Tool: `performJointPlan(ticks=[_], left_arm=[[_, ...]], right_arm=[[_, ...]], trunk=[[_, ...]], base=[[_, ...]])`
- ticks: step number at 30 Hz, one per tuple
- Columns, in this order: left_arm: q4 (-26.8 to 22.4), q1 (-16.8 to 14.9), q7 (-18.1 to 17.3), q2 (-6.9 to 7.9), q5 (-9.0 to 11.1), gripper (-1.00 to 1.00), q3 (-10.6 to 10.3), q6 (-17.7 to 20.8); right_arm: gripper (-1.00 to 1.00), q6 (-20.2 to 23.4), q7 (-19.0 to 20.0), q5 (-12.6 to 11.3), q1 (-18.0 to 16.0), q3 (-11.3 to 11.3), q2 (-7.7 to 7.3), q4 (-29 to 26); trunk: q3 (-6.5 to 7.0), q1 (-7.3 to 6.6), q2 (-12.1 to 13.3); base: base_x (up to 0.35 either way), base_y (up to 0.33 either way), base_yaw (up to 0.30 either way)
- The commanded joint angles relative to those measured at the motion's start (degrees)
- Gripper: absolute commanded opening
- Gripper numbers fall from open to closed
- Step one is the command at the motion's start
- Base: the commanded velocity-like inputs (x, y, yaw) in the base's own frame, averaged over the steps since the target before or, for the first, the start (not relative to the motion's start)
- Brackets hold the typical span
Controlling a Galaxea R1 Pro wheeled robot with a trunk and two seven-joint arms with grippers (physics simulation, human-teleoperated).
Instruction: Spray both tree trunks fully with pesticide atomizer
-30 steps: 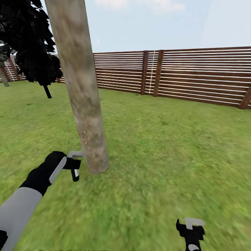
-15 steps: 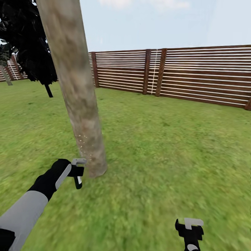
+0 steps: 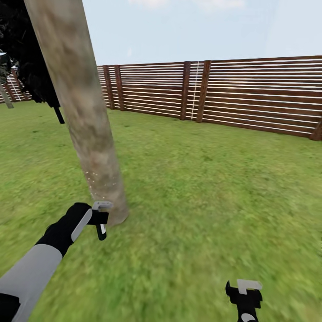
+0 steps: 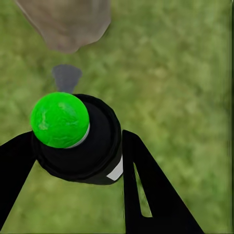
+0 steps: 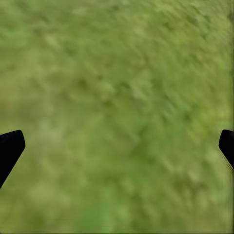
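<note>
Head view has the left arm, grey at the forearm and black toward the wrist, reaching forward and slightly inward from the lower left, low over the grass, with the left gripper (image 3: 99, 218) close beside the foot of the thick pale grey-brown mottled tree trunk (image 3: 80, 112). That trunk rises from the green lawn (image 3: 201, 188) and leans toward the upper left, its base standing in the left half of the lawn well short of the reddish-brown horizontal-slat wooden fence (image 3: 250, 96) along the far edge. A scatter of tiny whitish pesticide specks (image 3: 96, 179) sits on the lower trunk just above the gripper. Left wrist view shows the two black fingers (image 4: 146, 195) closed against the sides of the dark-bodied pesticide atomizer (image 4: 83, 141), seen from above with a bright green round top and a pale label patch at its side; a light grey nozzle tip (image 4: 66, 77) points toward the trunk's base (image 4: 66, 24), which is near but apart from it. In the head view only the light grey spray head (image 3: 102, 205) and a dark part below it are visible at the gripper. The right gripper (image 3: 243, 295) hangs low at the bottom right, well away from the trunk; in the right wrist view its black fingertips (image 5: 9, 148) sit spread wide at opposite edges with bare grass between them. A dark-leaved tree (image 3: 27, 62) stands behind the trunk at the far left.
</note>
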Motion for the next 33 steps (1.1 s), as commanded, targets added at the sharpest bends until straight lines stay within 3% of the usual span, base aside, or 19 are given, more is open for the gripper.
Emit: performJointPlan(ticks=[1,9,17,20,25,26,28,29,32,33], left_arm=[[-0.1,0.0,0.2,0.07,0.3,-1.0,-0.2,0.2],[-0.1,0.0,5.6,0.08,0.8,-1.0,0.0,0.3],[-0.1,0.0,5.8,-0.01,1.1,-1.0,0.0,0.3],[-0.2,-0.1,5.8,-0.19,1.1,-1.0,-0.1,0.3],[-0.2,-0.2,5.8,-1.68,1.0,-1.0,0.0,0.1],[-0.1,-0.2,5.8,-1.68,1.0,-1.0,0.6,-0.4],[0.2,-0.1,5.8,-1.68,0.6,-1.0,4.2,-2.3],[0.3,-0.1,5.8,-1.68,0.5,-1.0,4.9,-2.6],[0.1,-0.6,5.9,-2.01,0.4,-1.0,5.1,-2.4],[-0.1,-1.5,6.0,-3.99,0.4,-1.0,5.0,-2.1]], right_arm=[[1.0,0.0,-0.4,0.4,0.0,0.1,0.0,0.0],[1.0,0.0,-0.4,0.4,0.0,0.1,0.0,0.0],[1.0,0.0,-0.4,0.4,0.0,0.1,0.0,0.0],[1.0,0.0,-0.4,0.4,0.0,0.1,0.01,0.0],[1.0,0.0,-0.4,0.4,0.0,0.1,0.0,0.0],[1.0,0.0,-0.4,0.4,0.0,0.1,0.0,0.0],[1.0,0.0,-0.4,0.4,0.0,0.1,0.0,0.0],[1.0,0.0,-0.4,0.4,0.0,0.1,0.0,0.0],[1.0,0.0,-0.4,0.4,0.0,0.1,0.0,0.0],[1.0,0.0,-0.4,0.4,0.0,0.1,0.0,0.0]], trunk=[[-0.05,0.01,0.0],[-0.05,0.01,0.0],[-0.05,0.01,0.0],[-0.05,0.01,0.0],[-0.05,0.01,0.0],[-0.05,0.01,0.0],[-0.05,0.01,0.0],[-0.05,0.01,0.0],[-0.05,0.01,0.0],[-0.05,0.01,0.0]], base=[[0.231,-0.194,0.0],[-0.035,-0.257,0.117],[-0.145,-0.25,0.275],[0.164,-0.209,0.277],[0.291,-0.105,0.08],[0.327,-0.017,0.005],[0.233,-0.006,0.075],[0.058,-0.001,0.223],[0.02,0.0,0.26],[0.003,0.0,0.276]])
